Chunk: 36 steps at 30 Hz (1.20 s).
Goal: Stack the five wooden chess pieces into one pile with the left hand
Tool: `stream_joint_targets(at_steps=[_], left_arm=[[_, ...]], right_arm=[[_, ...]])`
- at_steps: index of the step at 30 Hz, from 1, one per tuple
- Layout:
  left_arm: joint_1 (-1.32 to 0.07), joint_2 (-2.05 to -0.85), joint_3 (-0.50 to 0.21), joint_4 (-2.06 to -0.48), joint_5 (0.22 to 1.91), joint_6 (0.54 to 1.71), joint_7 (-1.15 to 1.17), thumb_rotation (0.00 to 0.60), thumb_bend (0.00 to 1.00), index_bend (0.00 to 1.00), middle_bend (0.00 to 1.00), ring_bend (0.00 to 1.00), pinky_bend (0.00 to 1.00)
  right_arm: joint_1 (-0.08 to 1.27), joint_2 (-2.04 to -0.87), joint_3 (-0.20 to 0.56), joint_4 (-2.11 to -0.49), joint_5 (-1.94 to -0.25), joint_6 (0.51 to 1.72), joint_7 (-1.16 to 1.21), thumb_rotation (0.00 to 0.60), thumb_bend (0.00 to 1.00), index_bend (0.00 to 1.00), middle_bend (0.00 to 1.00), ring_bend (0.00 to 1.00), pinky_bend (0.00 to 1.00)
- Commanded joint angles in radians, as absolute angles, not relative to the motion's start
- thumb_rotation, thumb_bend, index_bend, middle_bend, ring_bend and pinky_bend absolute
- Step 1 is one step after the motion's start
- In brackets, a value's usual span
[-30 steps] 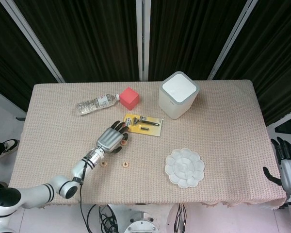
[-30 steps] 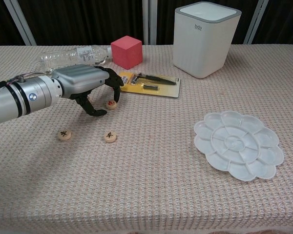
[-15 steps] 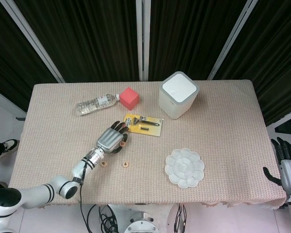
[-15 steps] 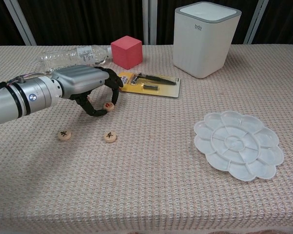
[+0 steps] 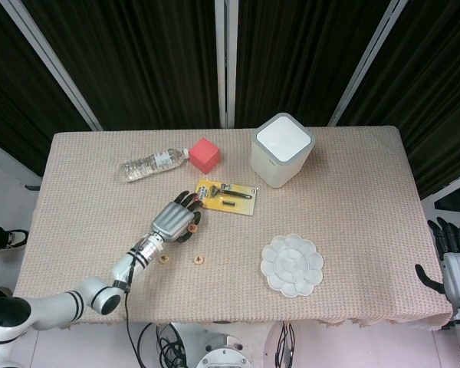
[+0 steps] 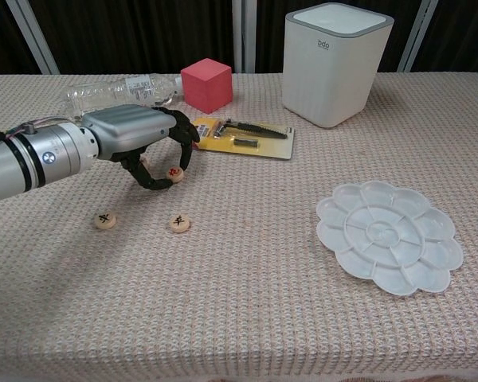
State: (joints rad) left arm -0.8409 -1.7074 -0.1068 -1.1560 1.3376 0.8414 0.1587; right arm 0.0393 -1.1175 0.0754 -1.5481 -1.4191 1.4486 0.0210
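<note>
My left hand point(image 6: 139, 142) point(image 5: 175, 220) hovers low over the left middle of the table. It pinches a round wooden chess piece point(image 6: 174, 173) with a red mark between thumb and fingertip, about flat, marked face up. Something pale shows under the palm; I cannot tell what it is. Two more pieces lie flat on the cloth in front of the hand, one at the left point(image 6: 105, 220) point(image 5: 163, 259) and one at the right point(image 6: 180, 224) point(image 5: 198, 261). My right hand point(image 5: 455, 264) hangs off the table's right edge, fingers apart, holding nothing.
A yellow card with a razor point(image 6: 243, 137) lies just right of my left hand. Behind it are a plastic bottle point(image 6: 119, 90) on its side, a red cube point(image 6: 206, 83) and a white bin point(image 6: 337, 62). A white flower-shaped palette point(image 6: 389, 235) sits at the right front.
The red-marked piece has shifted slightly left and stayed about flat between my left thumb and fingertip. The two front pieces and the right hand have not moved.
</note>
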Motion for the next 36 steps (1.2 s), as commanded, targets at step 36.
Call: stream_joint_targets(at_steps=[36], left_arm=[[-0.815,-1.565,-0.119,-1.313,1.19,0.836,0.327,0.6,0.31,0.47,0.15,0.0,0.04]], right_arm=[[0.056,-1.133,0.07,-1.552,-1.433,1.429,0.007,0.6,0.24,0.0,0.0,0.0,0.0]])
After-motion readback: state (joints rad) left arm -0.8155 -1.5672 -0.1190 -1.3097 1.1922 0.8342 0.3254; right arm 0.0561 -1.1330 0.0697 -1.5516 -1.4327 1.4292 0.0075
